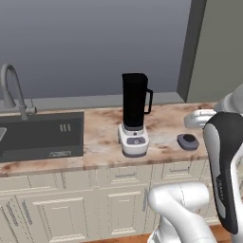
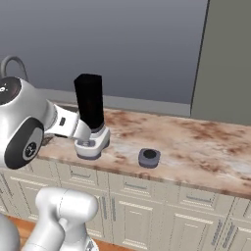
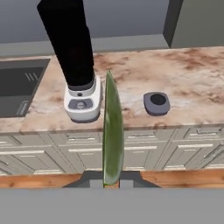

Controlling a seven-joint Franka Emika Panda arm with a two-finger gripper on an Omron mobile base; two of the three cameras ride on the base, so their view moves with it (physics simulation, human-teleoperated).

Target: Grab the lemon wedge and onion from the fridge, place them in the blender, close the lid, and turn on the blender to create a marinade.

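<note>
At the bottom centre of the hand view, the hand [image 3: 111, 183] is closed on the lemon wedge [image 3: 112, 135], seen edge-on as a thin green sliver. Beyond it, left of centre, the blender [image 3: 78, 74] is stood on the counter [image 3: 188, 83], its lid [image 3: 156, 103] laid apart at centre right. The wedge is judged to be mid-delivery; next, it must be lifted above the open jug.

base views flank blender [image 1: 135, 116], hand view nearer
</note>
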